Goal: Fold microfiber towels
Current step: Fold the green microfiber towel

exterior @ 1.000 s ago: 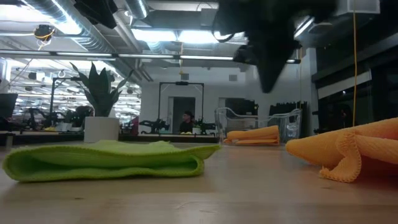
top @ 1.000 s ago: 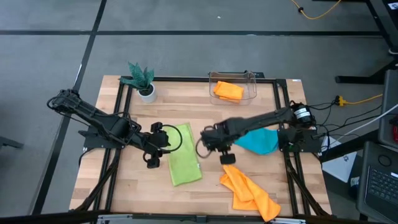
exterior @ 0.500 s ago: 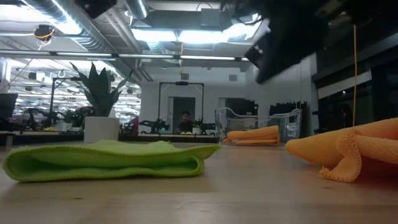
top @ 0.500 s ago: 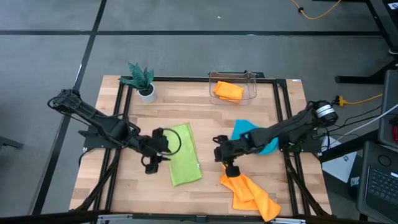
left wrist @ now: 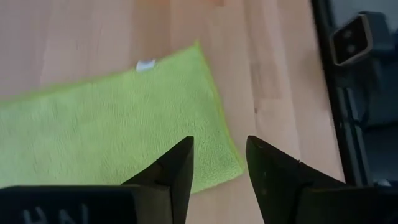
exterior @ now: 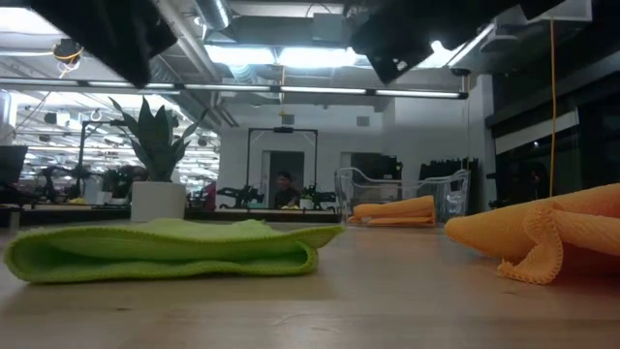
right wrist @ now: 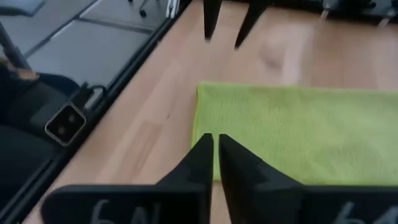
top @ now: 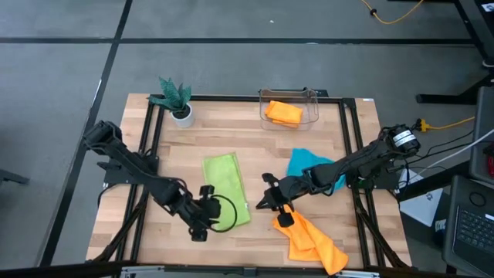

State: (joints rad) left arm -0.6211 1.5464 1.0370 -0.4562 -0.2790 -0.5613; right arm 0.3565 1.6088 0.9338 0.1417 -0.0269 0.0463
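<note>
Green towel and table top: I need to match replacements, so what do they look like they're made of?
Green towel: soft microfiber-like cloth, going by its fuzzy matte nap, stitched edge and small white tag. Table top: pale wood planks, probably sealed, judging by the visible grain, seams and slight sheen.

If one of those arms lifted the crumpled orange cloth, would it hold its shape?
Probably not. The orange cloth lies in soft bunched folds, so it would likely droop. It looks thin and light, and its fuzzy surface should grip rather than slip.
</note>
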